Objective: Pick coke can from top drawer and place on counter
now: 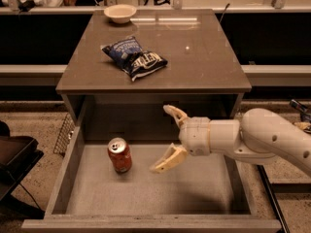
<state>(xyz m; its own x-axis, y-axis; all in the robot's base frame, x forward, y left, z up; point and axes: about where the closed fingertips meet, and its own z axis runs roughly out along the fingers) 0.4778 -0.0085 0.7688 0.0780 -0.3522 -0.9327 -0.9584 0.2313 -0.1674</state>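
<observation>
The coke can (119, 155) stands upright on the floor of the open top drawer (146, 191), left of the middle. My gripper (163, 139) hangs over the drawer to the right of the can, a short gap away from it. Its two tan fingers (167, 161) are spread wide apart and hold nothing. The white arm comes in from the right. The counter (194, 62) lies above and behind the drawer.
A blue chip bag (134, 57) lies on the counter's left half. A white bowl (120, 12) sits at its far left edge. A wire rack (64, 135) leans beside the drawer's left wall. A dark object (12, 164) stands at the far left.
</observation>
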